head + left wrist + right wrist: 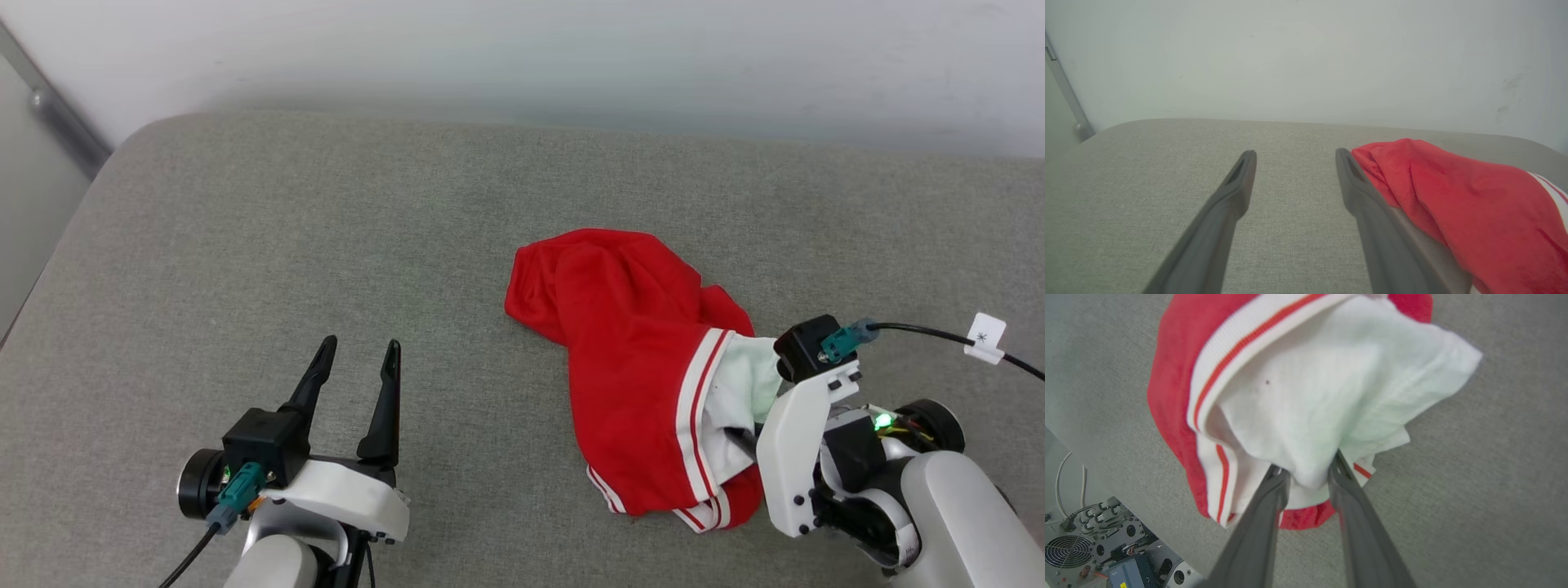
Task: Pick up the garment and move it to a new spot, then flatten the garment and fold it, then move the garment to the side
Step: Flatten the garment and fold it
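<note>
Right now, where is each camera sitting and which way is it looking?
Head: on the robot's head, looking forward and down at the cushion and shirt; the left gripper and right arm show.
Left wrist: on the left arm, looking along its open fingers across the cushion to the wall; shirt at right.
Right wrist: on the right arm, looking down at the white sleeve; the right gripper has a fold between its fingers.
Shared: all three see shirt and cushion.
</note>
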`<state>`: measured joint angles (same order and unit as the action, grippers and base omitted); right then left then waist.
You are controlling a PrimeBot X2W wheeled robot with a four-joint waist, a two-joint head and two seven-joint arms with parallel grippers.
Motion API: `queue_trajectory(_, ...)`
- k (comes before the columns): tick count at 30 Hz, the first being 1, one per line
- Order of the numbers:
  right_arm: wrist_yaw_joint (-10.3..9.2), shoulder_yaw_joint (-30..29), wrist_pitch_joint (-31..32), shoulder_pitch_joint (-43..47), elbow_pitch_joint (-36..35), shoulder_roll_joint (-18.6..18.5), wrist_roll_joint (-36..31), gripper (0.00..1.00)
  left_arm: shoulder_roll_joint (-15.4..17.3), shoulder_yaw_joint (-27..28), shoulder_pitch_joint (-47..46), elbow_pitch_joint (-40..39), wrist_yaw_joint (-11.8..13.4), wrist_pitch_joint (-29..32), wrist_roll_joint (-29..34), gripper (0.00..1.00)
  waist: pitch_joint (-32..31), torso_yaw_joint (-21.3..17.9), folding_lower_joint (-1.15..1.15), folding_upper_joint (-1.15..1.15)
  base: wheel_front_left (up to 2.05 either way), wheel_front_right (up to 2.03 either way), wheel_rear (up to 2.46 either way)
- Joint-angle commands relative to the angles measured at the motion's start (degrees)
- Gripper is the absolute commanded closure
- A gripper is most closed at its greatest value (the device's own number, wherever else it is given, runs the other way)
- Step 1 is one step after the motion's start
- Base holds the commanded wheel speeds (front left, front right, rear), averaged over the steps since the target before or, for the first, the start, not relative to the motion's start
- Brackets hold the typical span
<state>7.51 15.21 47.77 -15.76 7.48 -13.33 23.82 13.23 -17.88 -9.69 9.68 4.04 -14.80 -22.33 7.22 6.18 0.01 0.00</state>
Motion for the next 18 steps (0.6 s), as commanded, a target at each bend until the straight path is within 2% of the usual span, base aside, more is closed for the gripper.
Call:
queue_trajectory(1, -0.03, 0.2, -0.5, -1.0, -0.2, -0.6, 0.4, 1.00, -0.1, 0.2, -0.3, 0.3, 0.0, -0.2, 0.3, 0.00, -0.1, -0.1, -0.01, 0.00, 0.00, 0.00, 0.00)
queue_trajectory(6, -0.03, 0.8, -2.5, -3.7, -2.4, -2.5, -0.2, 1.00, 0.0, 0.7, 0.2, 0.5, 0.2, -0.4, 0.4, 0.00, -0.7, -0.9, -0.01, 0.00, 0.00, 0.00, 0.00)
queue_trajectory(11, -0.04, -2.5, -5.7, -6.4, -4.8, -4.4, -3.8, 1.00, 0.1, 1.0, 0.9, 0.3, 0.2, -0.4, 0.3, 0.00, -1.1, -2.5, -0.01, 0.00, 0.00, 0.00, 0.00)
queue_trajectory(18, -0.04, -17.0, -8.4, -2.3, -3.4, -3.8, -8.9, 1.00, -0.2, 1.0, 0.4, 0.1, 0.1, -0.5, 0.4, 0.00, -0.7, -3.4, -0.01, 0.00, 0.00, 0.00, 0.00)
